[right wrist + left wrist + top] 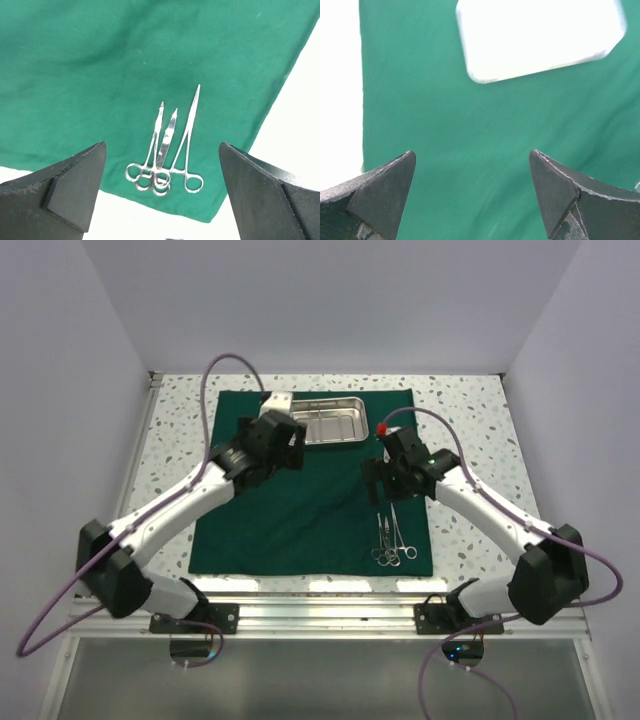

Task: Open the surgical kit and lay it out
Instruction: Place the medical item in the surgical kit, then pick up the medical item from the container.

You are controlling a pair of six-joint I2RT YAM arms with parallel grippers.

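- The desk (470,410), speckled white, lay under the cloth and showed past it on every side.
- The cloth (300,520), dark green, was spread flat as one large sheet with a few soft creases.
- The tray (333,422), shiny steel, sat open side up on the cloth at the middle of its far edge.
- The left end effector (472,151) hung above the cloth's far left part, its fingers wide apart and gripping nothing.
- The right end effector (162,144) hung above the cloth's right side, its fingers also spread wide, with nothing held between them.
- The clamps (165,134), three slim steel pieces, lay close together on the cloth near its near right corner. Their ring handles overlapped toward the cloth's near edge, and their tips pointed toward its far edge.
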